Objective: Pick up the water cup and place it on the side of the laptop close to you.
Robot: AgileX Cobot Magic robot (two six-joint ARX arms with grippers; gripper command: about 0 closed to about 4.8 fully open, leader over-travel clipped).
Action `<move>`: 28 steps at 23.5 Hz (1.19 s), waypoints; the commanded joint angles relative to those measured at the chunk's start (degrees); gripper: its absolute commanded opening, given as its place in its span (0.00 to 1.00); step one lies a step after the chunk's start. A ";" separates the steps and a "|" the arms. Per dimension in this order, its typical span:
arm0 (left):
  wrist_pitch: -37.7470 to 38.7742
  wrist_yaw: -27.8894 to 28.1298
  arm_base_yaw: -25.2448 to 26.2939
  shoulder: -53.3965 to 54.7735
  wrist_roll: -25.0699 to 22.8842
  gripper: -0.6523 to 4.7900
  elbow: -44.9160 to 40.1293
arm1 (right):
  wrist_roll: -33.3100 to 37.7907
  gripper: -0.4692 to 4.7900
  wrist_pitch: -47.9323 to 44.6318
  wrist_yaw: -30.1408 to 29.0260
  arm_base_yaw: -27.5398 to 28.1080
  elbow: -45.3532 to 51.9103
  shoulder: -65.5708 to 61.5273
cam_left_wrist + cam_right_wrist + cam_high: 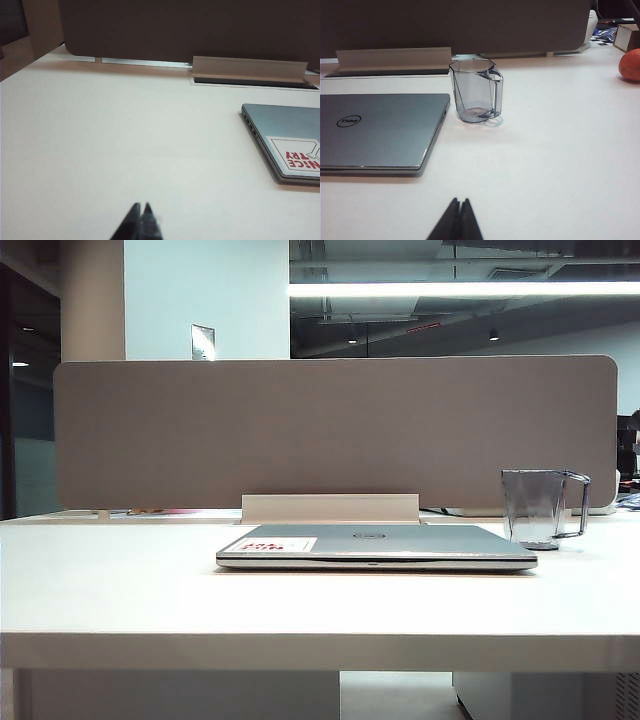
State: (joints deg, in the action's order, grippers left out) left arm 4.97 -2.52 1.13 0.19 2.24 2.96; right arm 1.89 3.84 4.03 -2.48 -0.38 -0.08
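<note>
water cup (pixel 476 91) — we note clear blue-grey faceted plastic, upright on white counter (pixel 560 150), just beside closed silver laptop (pixel 377 130), wholly in view | left end effector (pixel 141 207), right end effector (pixel 459 202): only dark tips seen, pressed together, empty, low over counter

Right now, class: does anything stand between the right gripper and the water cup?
Nothing visible does. The right gripper, shut, faces bare table up to the water cup; the laptop lies beside that path.
</note>
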 commanded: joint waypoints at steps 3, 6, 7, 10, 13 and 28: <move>-0.76 -0.24 0.00 0.04 0.07 0.11 0.07 | 0.20 0.09 -0.74 -0.68 -0.02 0.35 0.09; -0.76 -0.24 0.00 0.04 0.07 0.11 0.07 | 0.22 0.09 -1.42 -3.10 -0.02 0.35 0.09; -0.76 -0.24 0.00 0.04 0.07 0.11 0.07 | 0.26 0.09 -1.62 -3.32 -0.04 0.35 0.09; -0.76 -0.24 0.00 0.04 0.09 0.11 0.07 | 1.70 0.09 -2.78 -3.08 -0.04 0.04 0.09; -0.76 -0.24 0.00 0.04 0.09 0.11 0.07 | 2.27 0.09 -2.84 -2.67 -0.07 -0.85 0.09; -0.74 -10.40 0.00 0.04 -0.07 0.11 0.07 | 2.67 0.08 -2.51 -1.16 -0.31 -7.85 -3.28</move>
State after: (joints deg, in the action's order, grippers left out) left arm 4.97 -11.14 1.13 0.21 2.22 2.96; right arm 4.32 1.80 1.58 -2.79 -7.33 -1.98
